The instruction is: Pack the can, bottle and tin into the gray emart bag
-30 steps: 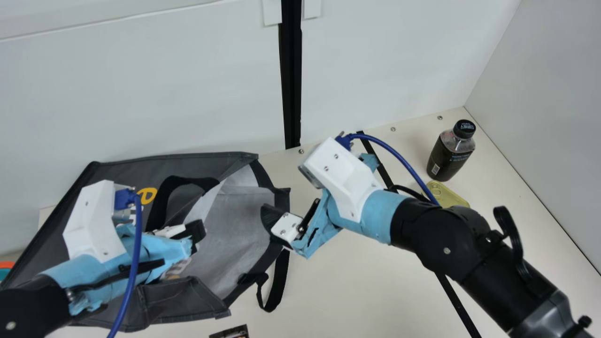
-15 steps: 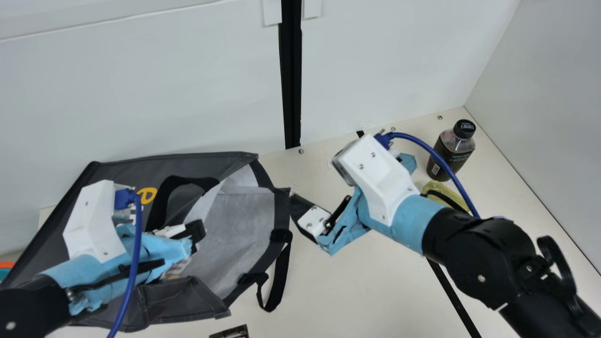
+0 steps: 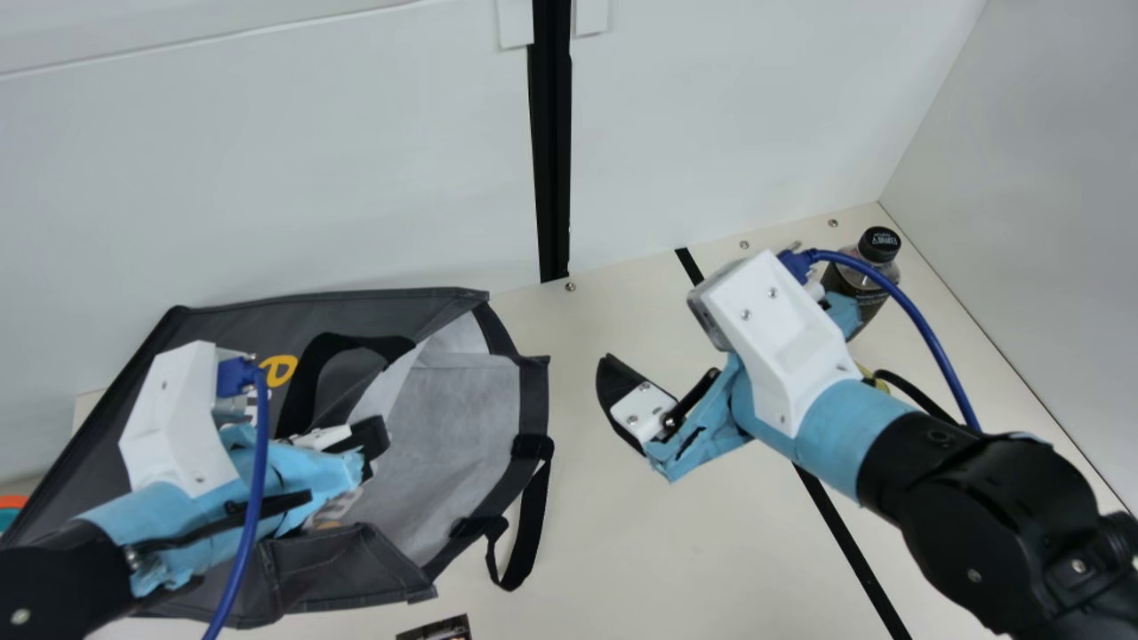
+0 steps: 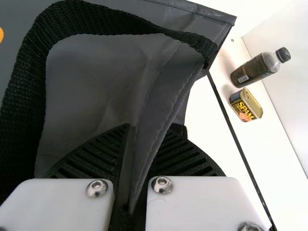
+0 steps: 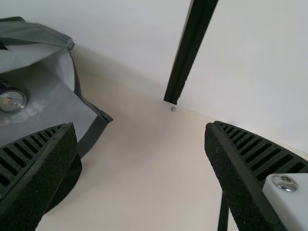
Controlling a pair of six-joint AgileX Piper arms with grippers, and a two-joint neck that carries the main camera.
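My left gripper (image 3: 360, 444) is at the gray bag (image 3: 444, 418), which lies with its mouth spread; in the left wrist view the left gripper (image 4: 139, 159) is shut on the bag's edge (image 4: 161, 101). Over bare table right of the bag is my right gripper (image 3: 613, 400); in the right wrist view the right gripper (image 5: 142, 159) stands wide open, holding nothing. The can (image 5: 12, 98) lies inside the bag. The bottle (image 3: 871, 271) stands at the back right, partly behind the right arm. Beside it is the tin (image 4: 245, 105), mostly covered by that arm in the main view.
Behind the table rises a white wall (image 3: 267, 178), and another panel (image 3: 1049, 267) bounds the right side. A black strap (image 3: 524, 533) hangs off the bag onto the table. A small dark printed item (image 3: 436, 628) shows at the front edge.
My right gripper has moved right, away from the bag's mouth, and its arm now covers part of the bottle and most of the tin. The left arm and bag have stayed still.
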